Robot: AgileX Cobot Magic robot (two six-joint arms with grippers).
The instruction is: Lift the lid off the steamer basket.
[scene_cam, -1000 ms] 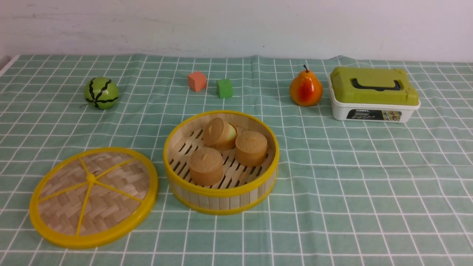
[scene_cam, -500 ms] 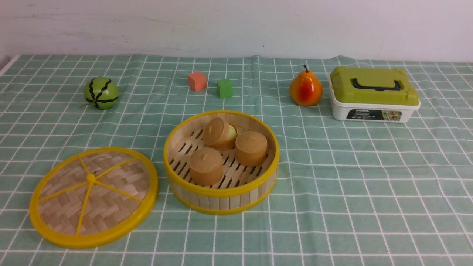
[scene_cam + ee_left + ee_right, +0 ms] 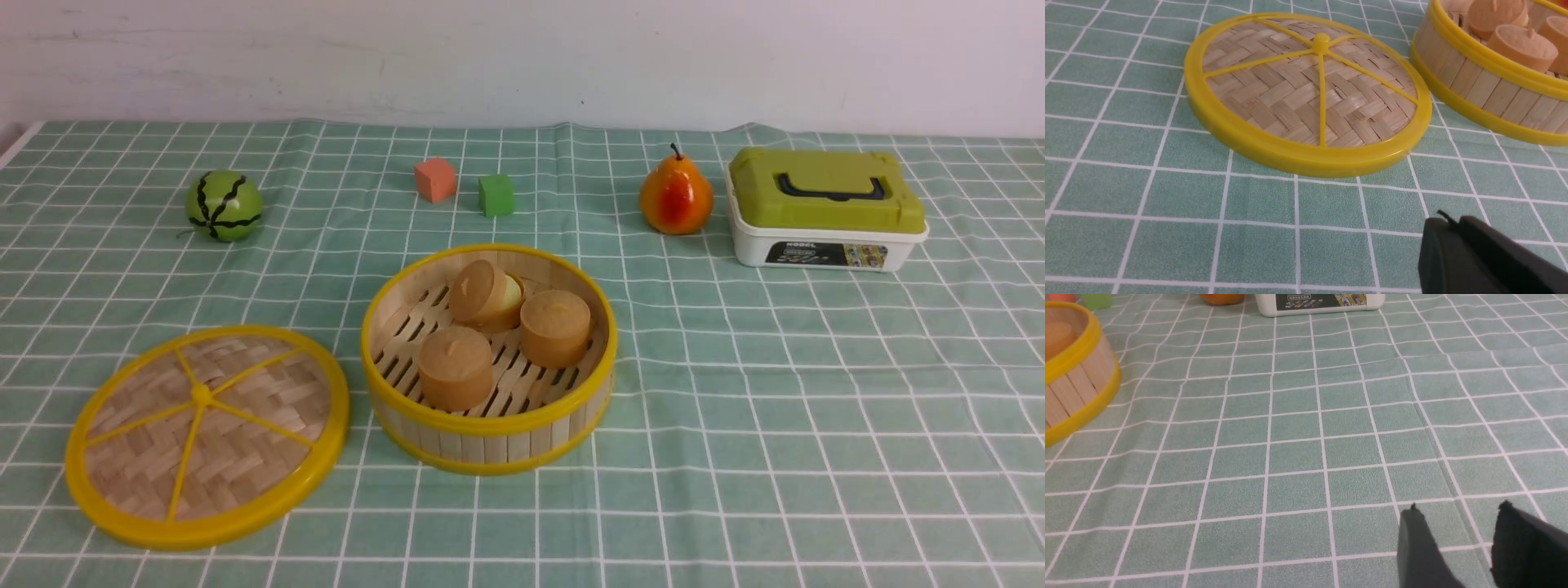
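The lid, woven pale bamboo with a yellow rim and spokes, lies flat on the cloth to the left of the steamer basket; their rims nearly touch. The basket stands open and holds three brown round cakes. In the left wrist view the lid lies ahead of my left gripper, which is shut and empty, well short of the lid's rim; the basket shows beside it. My right gripper is open and empty over bare cloth, the basket far off to its side. Neither gripper shows in the front view.
At the back stand a toy watermelon, an orange cube, a green cube, a toy pear and a white box with an olive-green lid. The green checked cloth covers the table.
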